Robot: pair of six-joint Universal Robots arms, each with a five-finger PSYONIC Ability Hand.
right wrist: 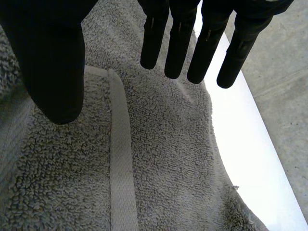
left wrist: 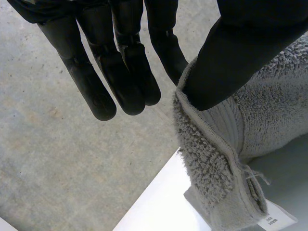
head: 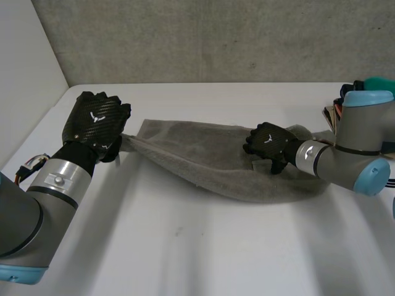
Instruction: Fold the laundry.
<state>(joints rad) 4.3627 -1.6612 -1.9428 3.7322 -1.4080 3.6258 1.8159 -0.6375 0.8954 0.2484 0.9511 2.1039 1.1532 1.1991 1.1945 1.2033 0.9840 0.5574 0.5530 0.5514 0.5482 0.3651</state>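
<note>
White table (head: 203, 246) bearing the grey terry towel (head: 203, 160), stretched out and rumpled, no fold made that I can see; my left hand (head: 95, 120) pinches one raised end, my right hand (head: 266, 143) rests straight-fingered near the other.

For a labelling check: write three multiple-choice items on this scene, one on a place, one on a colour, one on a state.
1. The right hand is: A on the towel; B beside it; C raised clear of it.
2. The towel is: A white; B grey; C blue.
3. The left hand is: A open; B shut on the towel's edge; C shut, empty.
A: it sits on the pile near the towel's right end. B: grey in every view. B: its thumb pins the hem against a finger.
</note>
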